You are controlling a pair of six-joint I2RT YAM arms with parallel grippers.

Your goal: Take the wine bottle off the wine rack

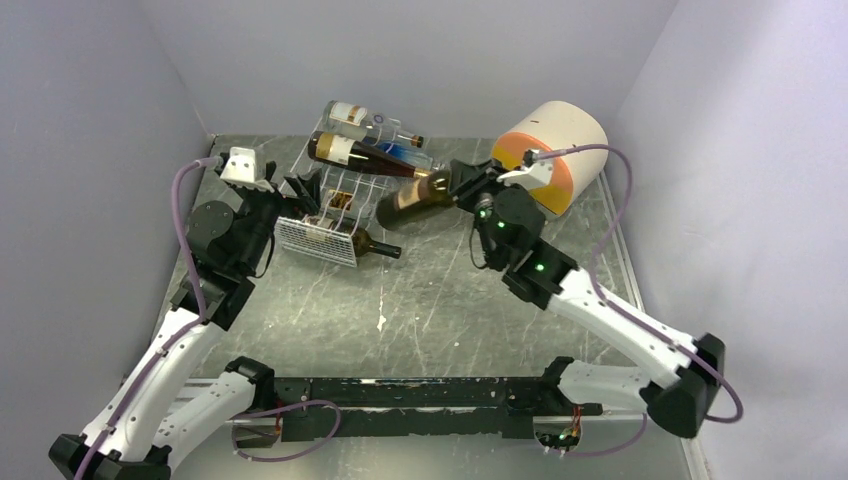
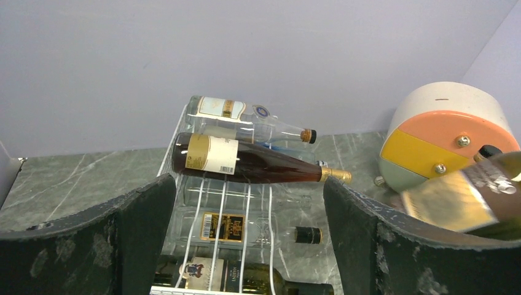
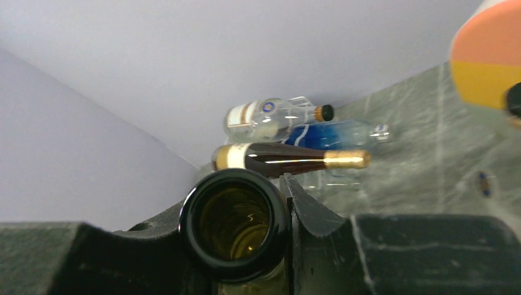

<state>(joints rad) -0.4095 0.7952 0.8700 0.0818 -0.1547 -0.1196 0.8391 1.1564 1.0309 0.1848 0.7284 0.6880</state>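
Grey veined stone forms the desk. At its far left-centre stands the wine rack, white wire, loaded with other bottles. To the right of it sits a round white, orange and yellow drum. Between rack and drum the wine bottle, olive glass with a dark neck, hangs tilted above the desk. Its neck end is clenched in the right claw and its base lies nearest the rack's right edge. The left claw is released, grasping nothing, at the rack's near-left end.

The step in hand looks like carrying the bottle clear. It is best drawn rightward along its own length, with a firm grip because the heavy body hangs beyond the claw, and turned toward the near side before it reaches the drum.

Whether the base has fully cleared the wires cannot be told from above. The right wrist view shows the bottle only end-on, which hides the grip. The 2 lower bottles are partly masked by wires and the left claw's fingers.
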